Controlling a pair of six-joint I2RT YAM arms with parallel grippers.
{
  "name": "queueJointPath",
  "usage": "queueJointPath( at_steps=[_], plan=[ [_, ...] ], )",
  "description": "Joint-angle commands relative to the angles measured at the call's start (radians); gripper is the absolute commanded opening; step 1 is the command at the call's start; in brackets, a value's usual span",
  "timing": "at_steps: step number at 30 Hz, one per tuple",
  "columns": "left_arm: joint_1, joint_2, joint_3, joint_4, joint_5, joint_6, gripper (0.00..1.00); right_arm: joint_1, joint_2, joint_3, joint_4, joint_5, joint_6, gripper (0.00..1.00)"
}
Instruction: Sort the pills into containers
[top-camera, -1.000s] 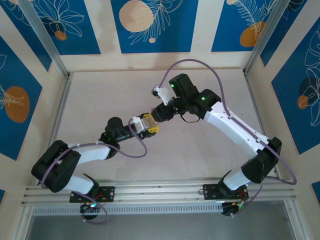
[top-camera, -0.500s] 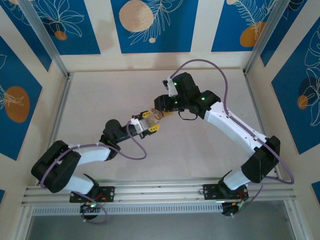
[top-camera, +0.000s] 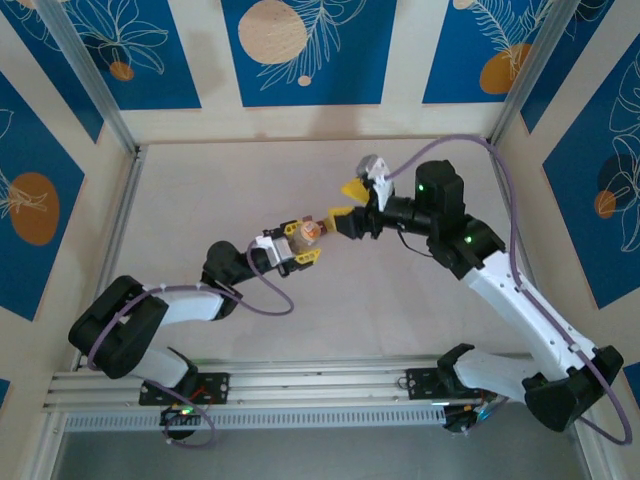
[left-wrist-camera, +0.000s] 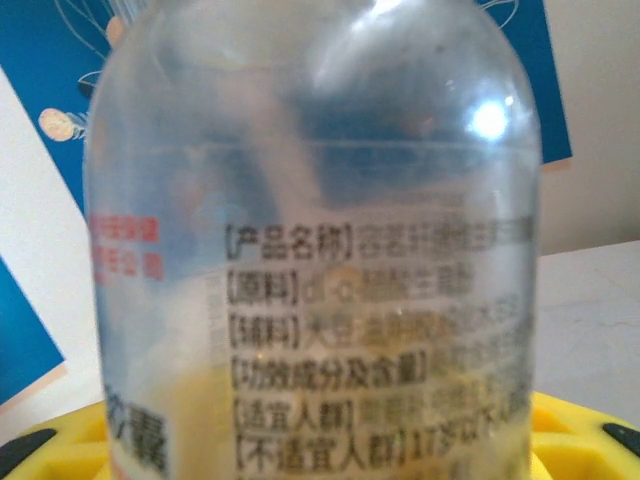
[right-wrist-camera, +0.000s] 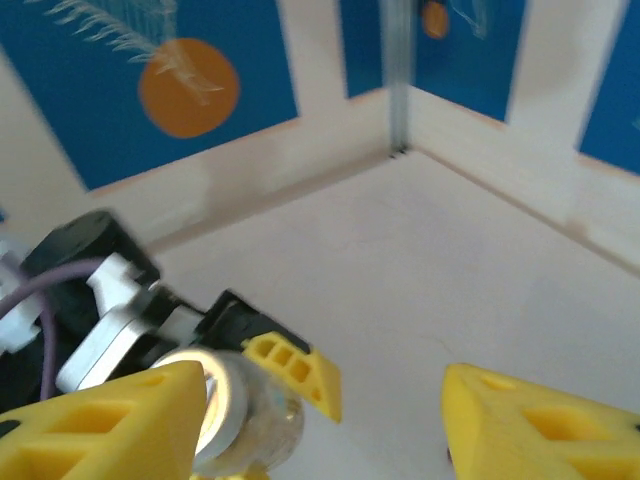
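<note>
Top external view: left arm lies across the table (top-camera: 200, 190), forearm reaching toward centre, left gripper (top-camera: 298, 245) clamped on a small clear vial (top-camera: 308, 232) held well above the surface, its orange-toned end turned toward the right arm. Right arm stretched long from its base, elbow far out at the right edge, wrist levelled toward the vial. Right gripper (top-camera: 342, 203) stands apart from the vial, yellow jaws spread, nothing between them. Left wrist view adds what the overhead cannot give: the glass carries black printed Chinese lines and red characters on one side, with the yellow fingers (left-wrist-camera: 575, 430) showing at either lower corner. A yellowish blur (left-wrist-camera: 215, 400) sits low inside the glass; too soft to say whether it is pills. Right wrist view looks along its own spread fingertips (right-wrist-camera: 110, 420) at the vial's round pale mouth, one yellow left-gripper finger just beside it, with the table corner and blue wall panels (right-wrist-camera: 180, 90) behind. Against the frame a second ago: the right gripper was then pressed close at the vial's end with jaws narrow. It has since drawn back to the right and opened, and the arm has unfolded outward. Left arm, grip and vial nearly unchanged.
</note>
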Motion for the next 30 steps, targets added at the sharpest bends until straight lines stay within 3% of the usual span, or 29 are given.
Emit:
queueJointPath(
  at_steps=[1, 6, 12, 23, 30],
  plan=[
    [0.015, -0.001, 0.037, 0.062, 0.142, -0.081, 0.00, -0.002, -0.023, -0.065, 0.097, -0.279, -0.325, 0.66],
    [0.014, 0.001, 0.058, 0.063, 0.261, -0.133, 0.00, 0.003, 0.021, -0.050, 0.037, -0.434, -0.517, 0.67],
    [0.014, 0.010, 0.061, 0.062, 0.280, -0.145, 0.00, 0.009, 0.140, 0.084, -0.163, -0.554, -0.637, 0.67],
    [0.014, 0.027, 0.084, 0.063, 0.310, -0.162, 0.00, 0.037, 0.241, 0.162, -0.269, -0.568, -0.703, 0.64],
    [0.015, 0.037, 0.089, 0.063, 0.318, -0.167, 0.00, 0.044, 0.275, 0.181, -0.282, -0.570, -0.710, 0.56]
  ],
)
